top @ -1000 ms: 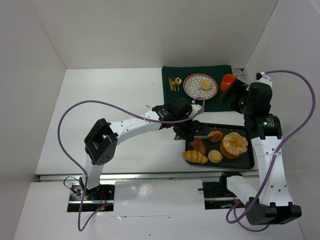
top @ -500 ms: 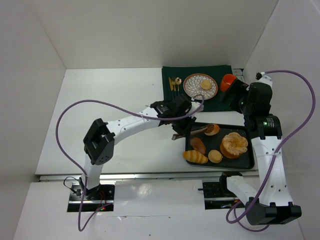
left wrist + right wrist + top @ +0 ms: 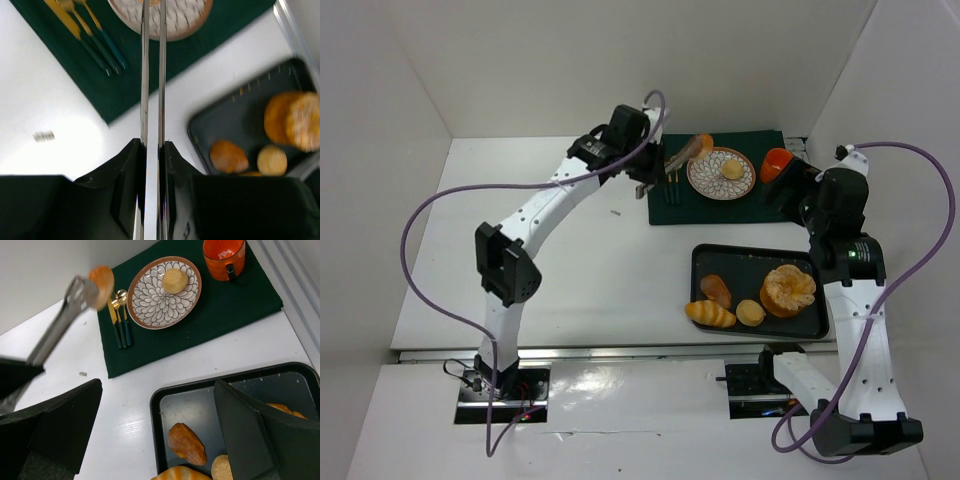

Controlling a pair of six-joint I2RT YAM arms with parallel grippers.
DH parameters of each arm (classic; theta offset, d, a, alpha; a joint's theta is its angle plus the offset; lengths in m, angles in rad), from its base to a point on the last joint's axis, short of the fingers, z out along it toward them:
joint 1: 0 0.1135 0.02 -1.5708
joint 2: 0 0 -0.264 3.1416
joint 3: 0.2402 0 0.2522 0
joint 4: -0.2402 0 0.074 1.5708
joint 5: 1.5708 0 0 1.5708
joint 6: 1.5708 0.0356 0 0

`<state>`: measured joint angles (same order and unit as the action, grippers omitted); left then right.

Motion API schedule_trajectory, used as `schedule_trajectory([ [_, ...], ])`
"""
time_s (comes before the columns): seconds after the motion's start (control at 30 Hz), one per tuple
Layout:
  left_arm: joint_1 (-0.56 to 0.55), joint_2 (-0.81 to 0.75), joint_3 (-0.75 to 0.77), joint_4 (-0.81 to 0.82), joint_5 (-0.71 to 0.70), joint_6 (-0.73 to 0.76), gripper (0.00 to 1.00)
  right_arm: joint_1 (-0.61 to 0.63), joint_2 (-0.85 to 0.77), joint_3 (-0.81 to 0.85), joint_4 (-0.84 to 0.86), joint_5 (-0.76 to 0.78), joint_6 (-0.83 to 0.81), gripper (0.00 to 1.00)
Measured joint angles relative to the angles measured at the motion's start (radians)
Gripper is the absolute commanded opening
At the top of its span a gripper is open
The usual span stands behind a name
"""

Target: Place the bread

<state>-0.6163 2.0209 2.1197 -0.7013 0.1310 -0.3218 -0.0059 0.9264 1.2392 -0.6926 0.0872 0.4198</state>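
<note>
Light: bright, even and diffuse; the white walls and the bench (image 3: 580, 250) keep shadows faint.
Glare: a shiny strip at the near edge of the top view.
Left wrist view: smeared; tray (image 3: 235, 117) soft, tongs (image 3: 152, 100) sharper.
Right wrist view: tongs and bread piece (image 3: 101, 284) motion-blurred; plate (image 3: 150, 305) sharp.

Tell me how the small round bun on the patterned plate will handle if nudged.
The bun looks domed and small, so it is probably light and may roll or skid across the plate, which looks shallow and smooth. Its pale matte crust suggests soft bread, so a hard squeeze would likely dent it.
</note>
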Motion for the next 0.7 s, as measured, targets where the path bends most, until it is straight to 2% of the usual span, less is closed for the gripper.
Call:
schedule_trajectory([
  [0.13, 0.037, 0.191, 0.224, 0.031, 0.0, -0.019, 0.21, 0.0, 0.005, -0.005, 0.014, -0.02, -0.004, 1.0],
  [0.2, 0.036, 0.264, 0.275, 0.053, 0.001, -0.027, 0.24, 0.0, 0.011, -0.005, 0.017, -0.024, -0.006, 1.0],
  [0.3, 0.035, 0.338, 0.284, 0.089, 0.006, -0.054, 0.33, 0.0, 0.016, -0.005, 0.017, -0.04, -0.006, 1.0],
  [0.4, 0.033, 0.394, 0.285, 0.104, 0.001, -0.071, 0.49, 0.0, 0.017, 0.0, 0.016, -0.054, -0.006, 1.0],
  [0.5, 0.035, 0.426, 0.285, 0.103, 0.005, -0.078, 0.51, 0.0, 0.021, 0.013, 0.014, -0.058, -0.006, 1.0],
  [0.6, 0.039, 0.429, 0.282, 0.107, 0.011, -0.076, 0.59, 0.0, 0.025, 0.016, 0.013, -0.058, -0.006, 1.0],
  [0.7, 0.039, 0.42, 0.271, 0.13, 0.016, -0.074, 0.59, 0.0, 0.034, 0.016, 0.012, -0.058, -0.005, 1.0],
])
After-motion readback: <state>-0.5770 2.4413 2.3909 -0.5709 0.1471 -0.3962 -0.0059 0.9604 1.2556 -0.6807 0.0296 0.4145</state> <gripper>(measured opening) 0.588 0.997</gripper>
